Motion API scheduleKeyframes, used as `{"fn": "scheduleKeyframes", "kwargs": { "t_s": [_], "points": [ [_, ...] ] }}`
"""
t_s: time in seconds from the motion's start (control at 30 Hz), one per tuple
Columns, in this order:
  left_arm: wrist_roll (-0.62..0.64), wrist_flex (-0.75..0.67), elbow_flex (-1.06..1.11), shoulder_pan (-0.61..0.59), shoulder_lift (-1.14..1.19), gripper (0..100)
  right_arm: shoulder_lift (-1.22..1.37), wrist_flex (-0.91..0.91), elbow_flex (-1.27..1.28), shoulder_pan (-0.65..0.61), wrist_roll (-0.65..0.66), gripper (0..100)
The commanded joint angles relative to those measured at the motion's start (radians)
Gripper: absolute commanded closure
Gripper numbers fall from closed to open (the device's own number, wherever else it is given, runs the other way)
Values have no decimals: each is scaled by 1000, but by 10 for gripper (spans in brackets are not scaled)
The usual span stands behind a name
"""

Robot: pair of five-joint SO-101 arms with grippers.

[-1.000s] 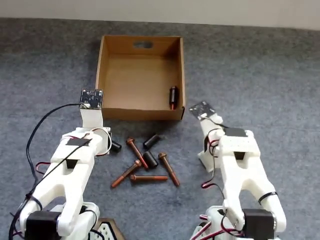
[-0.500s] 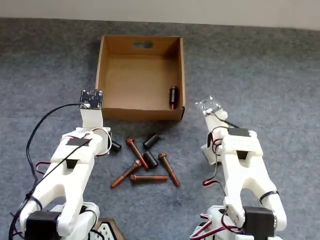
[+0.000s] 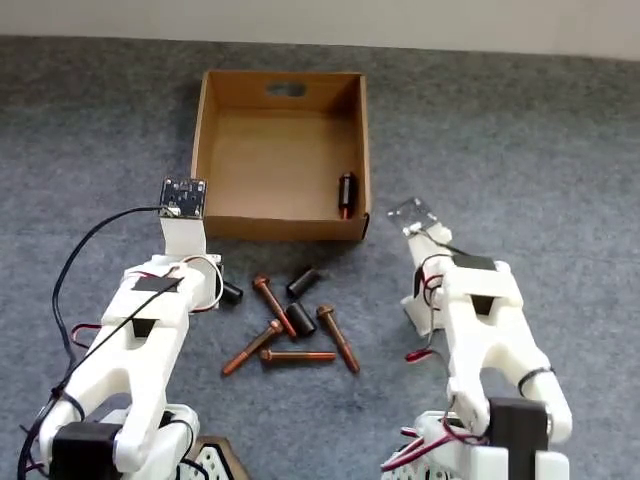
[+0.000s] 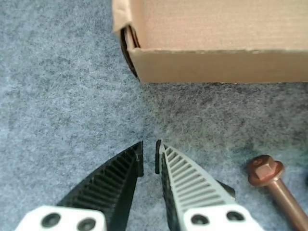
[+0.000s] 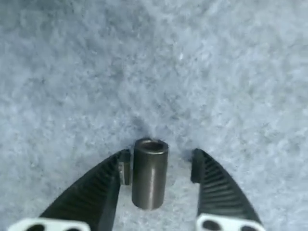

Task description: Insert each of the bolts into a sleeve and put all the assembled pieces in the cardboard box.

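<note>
Grey felt-like cloth covers the counter (image 3: 560,140), and over it the right pincer (image 5: 159,161) stands released and wide, with a dark sleeve (image 5: 150,175) lying lengthwise between its fingers. The sleeve's open end points ahead of the tips; one finger sits against its side or just beside it, while the other is clearly apart. The left pincer (image 4: 149,158) is all but clenched, with a thin slit between its ribbed tips and nothing in it. Ahead of its tips stands the near wall of the cardboard box (image 4: 216,65), with bare cloth between. A copper bolt (image 4: 269,175) lies near its pale finger, the shank cut off by the picture's edge. A dark curved shape (image 4: 126,48) at the box corner is hard to make out. From above, each arm's wrist covers its own pincer. Inside the box, against the wall nearer the right pincer, lies one assembled piece (image 3: 347,193). The loose bolts (image 3: 298,355) and loose sleeves (image 3: 303,282) lie between the two arms. Open cloth lies ahead of the right pincer.
</note>
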Motion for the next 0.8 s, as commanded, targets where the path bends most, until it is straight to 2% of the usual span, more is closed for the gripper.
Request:
{"fn": "scheduleKeyframes", "kwargs": {
  "t_s": [0.0,0.13,0.23,0.37,0.5,0.63,0.77],
  "points": [
    [-8,-14,-18,16,1,928,88,-16,-36,13,18,786],
    [-8,-14,-18,15,1,928,157,-36,-73,19,18,854],
    [-8,-14,-18,15,1,928,148,-31,-97,36,14,995],
    [-8,-14,-18,15,1,928,30,12,-107,91,12,994],
    [-8,-14,-18,15,1,928,-228,131,-99,114,0,992],
    [-8,-9,-19,16,-1,928,-522,180,-24,82,-173,992],
    [-8,23,-28,16,-7,927,-771,131,125,-16,-290,992]
  ]
}}
